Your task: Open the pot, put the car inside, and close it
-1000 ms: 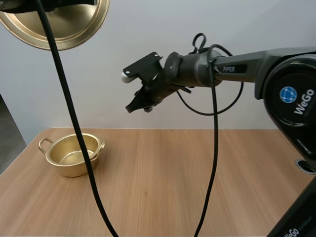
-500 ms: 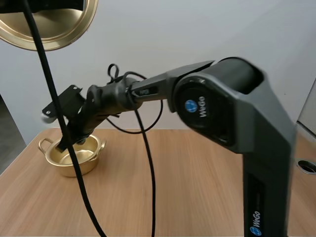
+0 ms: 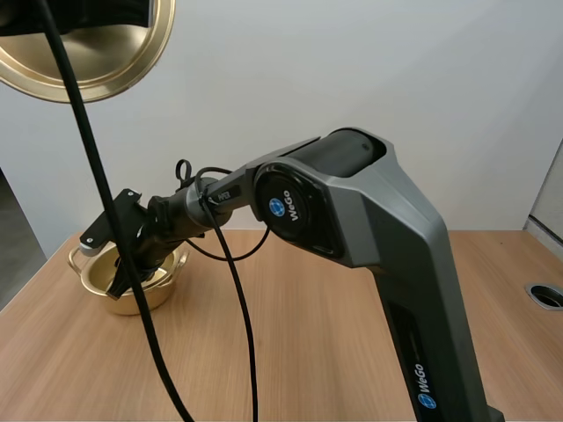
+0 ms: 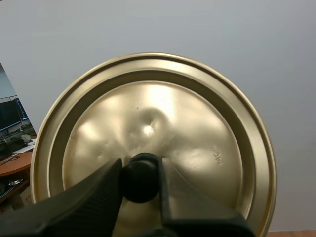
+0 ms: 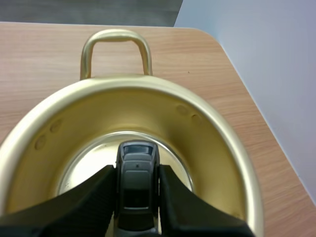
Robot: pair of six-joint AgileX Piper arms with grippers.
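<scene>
The right gripper (image 5: 137,172), its two black fingers pinching a small dark-grey toy car (image 5: 137,190) by its flanks, hangs inside the mouth of the round, brass-coloured metal pot (image 5: 207,133). The car is centred over the shiny bottom; whether it touches cannot be told. The pot, with a looped handle (image 5: 115,42) on its left and right sides, stands near the far left corner of the pale wooden table (image 3: 308,343).

High above it, the left gripper (image 4: 140,170) is clamped on the black knob (image 4: 140,180) of the pot's matching golden lid (image 4: 197,128).

The drop-off looks close to done. It would go best if the car were lowered until it rests on the bottom. The fingers should then part only slightly, so neither nudges the wall, and the arm should lift straight out, clear of the rim, before the lid descends. A release from higher up risks the car bouncing or tipping.
</scene>
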